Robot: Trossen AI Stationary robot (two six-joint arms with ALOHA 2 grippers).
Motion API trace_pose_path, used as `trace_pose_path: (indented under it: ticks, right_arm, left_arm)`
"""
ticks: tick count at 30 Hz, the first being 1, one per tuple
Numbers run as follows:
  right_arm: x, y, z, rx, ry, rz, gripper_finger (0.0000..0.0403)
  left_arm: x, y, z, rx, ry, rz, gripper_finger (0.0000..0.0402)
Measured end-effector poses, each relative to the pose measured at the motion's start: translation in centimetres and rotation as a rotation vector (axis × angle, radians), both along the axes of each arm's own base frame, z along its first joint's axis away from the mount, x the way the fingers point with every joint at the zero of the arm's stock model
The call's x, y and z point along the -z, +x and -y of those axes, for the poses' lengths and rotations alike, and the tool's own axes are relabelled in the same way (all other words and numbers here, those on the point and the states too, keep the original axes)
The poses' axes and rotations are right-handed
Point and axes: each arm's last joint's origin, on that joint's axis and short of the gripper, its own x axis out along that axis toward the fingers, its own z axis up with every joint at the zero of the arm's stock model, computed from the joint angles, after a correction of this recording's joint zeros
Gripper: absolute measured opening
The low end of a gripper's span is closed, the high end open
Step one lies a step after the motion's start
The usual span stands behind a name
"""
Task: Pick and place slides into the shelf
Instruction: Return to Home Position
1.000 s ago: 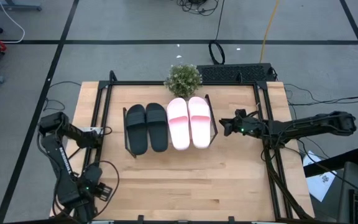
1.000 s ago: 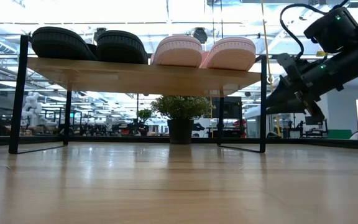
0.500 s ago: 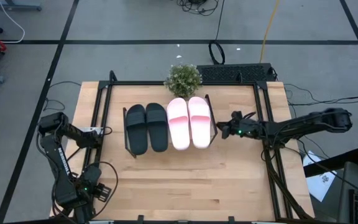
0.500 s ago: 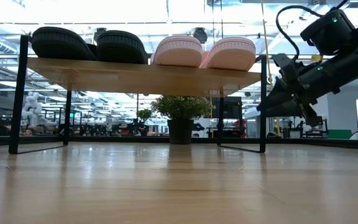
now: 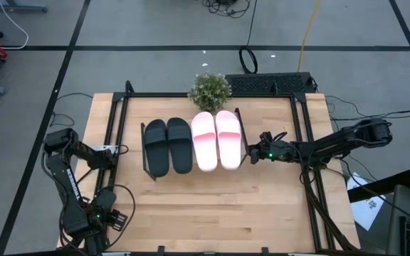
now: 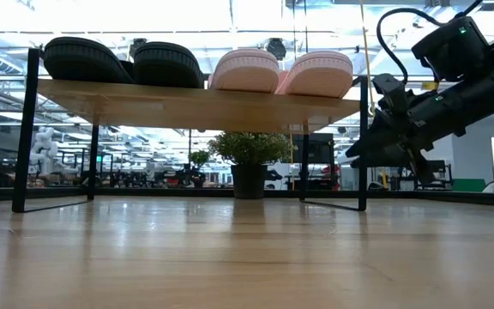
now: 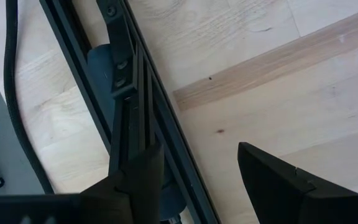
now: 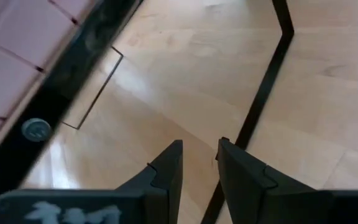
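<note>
The slides all rest sole-down side by side on the shelf (image 6: 195,99): a black pair (image 5: 167,146) on its left half, a pink pair (image 5: 216,140) on its right. In the low view their heels (image 6: 247,70) stick out over the board's near edge. My right gripper (image 5: 250,156) hovers just off the shelf's right side rail, below board height (image 6: 350,154). It is narrowly open (image 8: 199,155) with the tabletop and part of the shelf's floor rod showing between its fingers. My left gripper (image 7: 197,162) waits open at the table's near left corner (image 5: 112,217).
A potted plant (image 5: 210,90) stands behind the shelf. Black frame rails (image 5: 305,142) run along the table's sides, one of them right below my left gripper (image 7: 135,93). The shelf's floor rod (image 8: 263,87) lies ahead of my right fingers. Bare wood lies in front of the shelf.
My right gripper has moved toward the table's left, closer to the shelf's right side, and sunk a little while levelling its fingers a little. The gap between its fingers looks the same. The slides and shelf have not moved.
</note>
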Motion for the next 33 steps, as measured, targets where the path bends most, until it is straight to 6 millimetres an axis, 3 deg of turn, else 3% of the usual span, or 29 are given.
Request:
trace_pose_path:
  ticks: [33]
  right_arm:
    - [0.8, 0.3, -4.1, -0.158, 0.115, 0.034, 0.0089]
  left_arm:
    - [0.0, 0.0, 0.0, 0.004, 0.004, 0.007, 0.0214]
